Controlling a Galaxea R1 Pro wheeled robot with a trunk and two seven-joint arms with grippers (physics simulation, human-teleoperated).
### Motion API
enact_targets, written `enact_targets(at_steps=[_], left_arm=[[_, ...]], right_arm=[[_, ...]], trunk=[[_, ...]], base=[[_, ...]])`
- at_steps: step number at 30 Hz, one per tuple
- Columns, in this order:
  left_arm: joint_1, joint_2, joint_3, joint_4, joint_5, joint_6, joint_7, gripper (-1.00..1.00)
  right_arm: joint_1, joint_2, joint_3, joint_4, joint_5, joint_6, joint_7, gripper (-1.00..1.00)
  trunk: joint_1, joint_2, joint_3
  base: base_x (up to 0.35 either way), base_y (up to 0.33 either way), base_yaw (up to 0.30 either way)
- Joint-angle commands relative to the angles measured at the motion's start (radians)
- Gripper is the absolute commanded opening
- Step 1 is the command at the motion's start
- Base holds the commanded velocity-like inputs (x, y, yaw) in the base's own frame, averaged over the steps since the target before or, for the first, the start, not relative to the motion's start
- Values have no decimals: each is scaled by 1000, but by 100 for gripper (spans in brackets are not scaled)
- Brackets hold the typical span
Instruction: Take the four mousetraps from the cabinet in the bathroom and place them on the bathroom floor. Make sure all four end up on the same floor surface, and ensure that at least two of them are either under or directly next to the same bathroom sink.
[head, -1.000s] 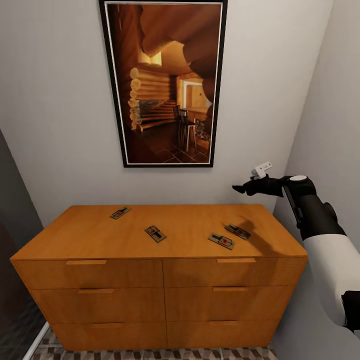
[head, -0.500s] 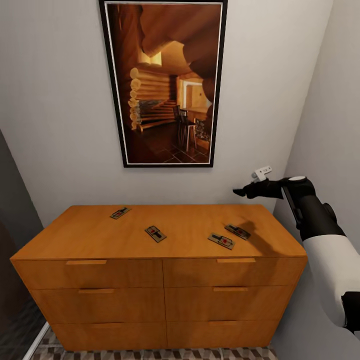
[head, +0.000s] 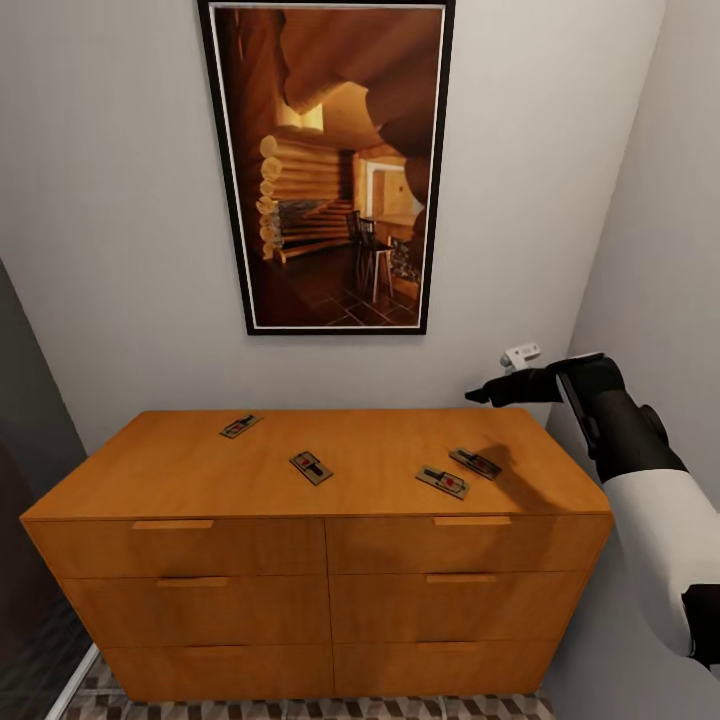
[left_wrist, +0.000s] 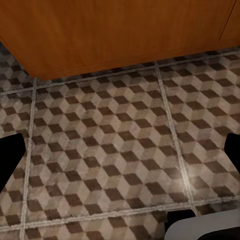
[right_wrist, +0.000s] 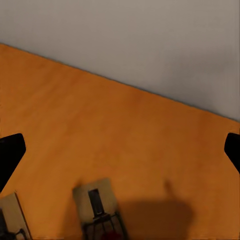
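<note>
On the flat top of the cabinet (head: 320, 470) lie four mousetraps (head: 442, 481), no writing legible on them. The right gripper (head: 481, 396), fingers spread wide and empty, hovers above the two traps at its 6 o'clock. The left gripper (left_wrist: 120, 150) hangs open over the cube-patterned floor (left_wrist: 110, 160). A framed picture (head: 330, 165) hangs on the grey wall (head: 120, 200) behind.

Four flat tan mousetraps (head: 312, 467) scattered atop the orange-brown cabinet (head: 200, 470).
</note>
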Motion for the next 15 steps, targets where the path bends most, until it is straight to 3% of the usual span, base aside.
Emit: enact_targets(at_steps=[1, 15], left_arm=[[-1, 0, 0, 1, 1, -3, -4, 100], [-1, -1, 0, 1, 1, -3, -4, 100]], right_arm=[[-1, -1, 4, -3, 11, 13, 9, 100], [-1, -4, 11, -33, 10, 90, 10, 100]], trunk=[[0, -1, -1], [0, -1, -1]], base=[[0, 0, 0], [0, 0, 0]])
